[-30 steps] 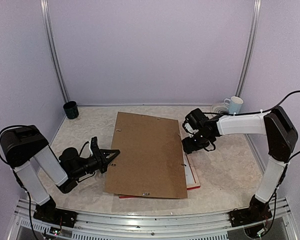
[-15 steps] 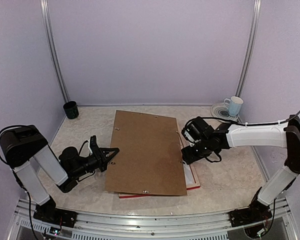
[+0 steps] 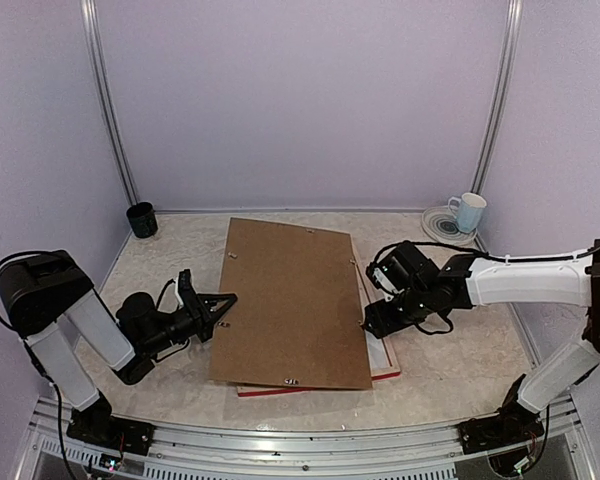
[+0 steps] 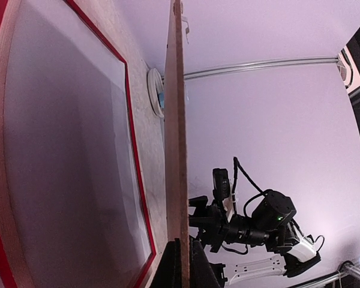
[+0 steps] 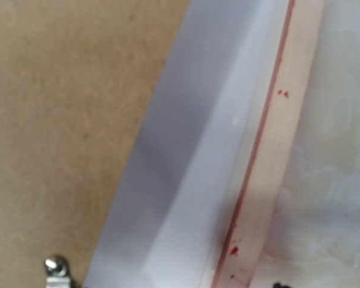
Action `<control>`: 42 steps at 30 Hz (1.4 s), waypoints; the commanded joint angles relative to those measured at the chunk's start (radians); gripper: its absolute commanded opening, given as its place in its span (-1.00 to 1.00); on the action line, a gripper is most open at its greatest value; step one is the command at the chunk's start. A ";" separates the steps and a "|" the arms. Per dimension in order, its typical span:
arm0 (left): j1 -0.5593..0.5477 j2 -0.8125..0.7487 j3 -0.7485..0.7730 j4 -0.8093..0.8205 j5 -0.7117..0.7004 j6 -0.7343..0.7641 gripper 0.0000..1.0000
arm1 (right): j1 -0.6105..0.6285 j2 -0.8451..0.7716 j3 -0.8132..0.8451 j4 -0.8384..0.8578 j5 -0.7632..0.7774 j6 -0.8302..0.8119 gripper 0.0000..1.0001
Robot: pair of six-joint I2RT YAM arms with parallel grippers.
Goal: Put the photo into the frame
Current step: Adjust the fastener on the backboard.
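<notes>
The frame (image 3: 385, 366) lies back-up on the table; its red edge (image 4: 134, 180) and pale wood back (image 5: 288, 138) show. A brown backing board (image 3: 295, 300) is raised over it, and my left gripper (image 3: 223, 303) is shut on its left edge, seen edge-on (image 4: 177, 120) in the left wrist view. A white sheet (image 5: 204, 180) lies inside the frame beneath the board; I cannot tell whether it is the photo. My right gripper (image 3: 372, 322) hovers low over the frame's right side, its fingers apart with nothing between them.
A dark green cup (image 3: 141, 219) stands at the back left corner. A white mug (image 3: 469, 210) sits on a saucer (image 3: 435, 219) at the back right. Lilac walls close the table on three sides.
My right arm has drawn back and its gripper has slid nearer along the frame's right edge. The left gripper keeps its hold on the board, which has barely shifted.
</notes>
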 commanded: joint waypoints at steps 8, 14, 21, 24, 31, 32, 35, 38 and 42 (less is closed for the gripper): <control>0.015 -0.055 0.029 0.321 0.019 -0.004 -1.00 | 0.019 -0.097 0.013 -0.035 0.024 0.022 0.32; 0.014 -0.057 0.025 0.321 0.018 -0.001 -1.00 | -0.037 -0.167 0.051 -0.029 -0.075 -0.004 0.36; -0.001 -0.048 0.028 0.321 0.015 0.008 -1.00 | -0.217 -0.177 0.045 0.110 -0.341 -0.006 0.36; -0.009 -0.048 0.033 0.322 0.014 0.008 -1.00 | -0.238 -0.109 0.117 0.084 -0.235 -0.020 0.36; -0.023 -0.049 0.037 0.320 0.014 0.009 -1.00 | -0.257 0.182 0.382 -0.060 0.046 -0.085 0.36; -0.024 -0.051 0.037 0.321 0.014 0.009 -1.00 | -0.262 0.212 0.404 -0.064 0.054 -0.086 0.36; -0.026 -0.054 0.037 0.321 0.014 0.009 -1.00 | -0.275 0.268 0.450 -0.058 0.070 -0.082 0.37; -0.028 -0.060 0.035 0.321 0.017 0.008 -1.00 | -0.284 0.298 0.486 -0.053 0.098 -0.085 0.37; -0.029 -0.066 0.028 0.321 0.018 0.008 -1.00 | -0.297 0.318 0.512 -0.048 0.117 -0.097 0.37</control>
